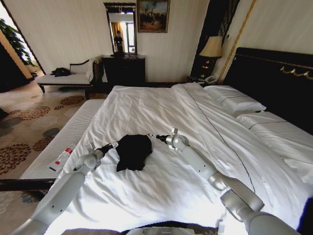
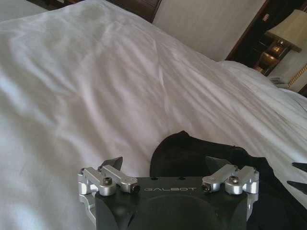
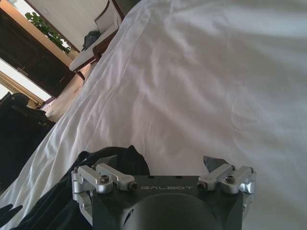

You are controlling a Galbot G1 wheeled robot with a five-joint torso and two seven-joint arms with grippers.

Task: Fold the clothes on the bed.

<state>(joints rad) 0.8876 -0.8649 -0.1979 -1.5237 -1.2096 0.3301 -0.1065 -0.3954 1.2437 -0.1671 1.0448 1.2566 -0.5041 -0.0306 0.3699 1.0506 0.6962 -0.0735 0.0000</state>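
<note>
Claws first: your left claw sits at the near-left edge of the black T-shirt, fingers spread and released, and your right claw hovers at the shirt's far-right edge, also released with nothing between its fingers. From the left wrist, the left claw has dark fabric just ahead. That shirt lies bunched in a dark heap on the white duvet, toward the near-left part of the bed. A small bottle rests on the bench beside the bed.
</note>
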